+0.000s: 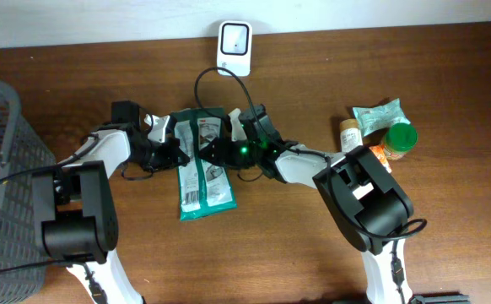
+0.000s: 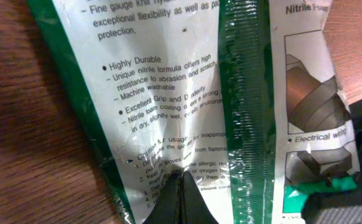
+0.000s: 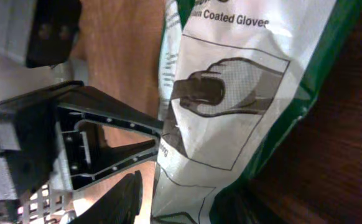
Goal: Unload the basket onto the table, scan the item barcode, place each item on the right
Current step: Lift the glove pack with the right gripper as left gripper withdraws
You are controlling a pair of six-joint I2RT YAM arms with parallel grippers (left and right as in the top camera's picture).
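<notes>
I'm at the grasping step: the coated-gloves pack (image 1: 203, 169) lies flat on the table (image 1: 456, 228) between my arms, left gripper (image 2: 181, 196) clenched at its edge, right gripper (image 1: 222, 150) alongside, jaws partly open, whether closing unclear, so next it needs lifting toward the white scanner (image 1: 234, 42).

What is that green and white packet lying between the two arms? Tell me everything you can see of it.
It is a flat packet of nitrile coated gloves: glossy, crinkled plastic film, white with green borders and a green seam down its length. Printed text and drawings of a gloved hand face up. It lies on the wooden table. The left gripper, jaws shut, touches it near one long edge; the right gripper is at the other.
</notes>
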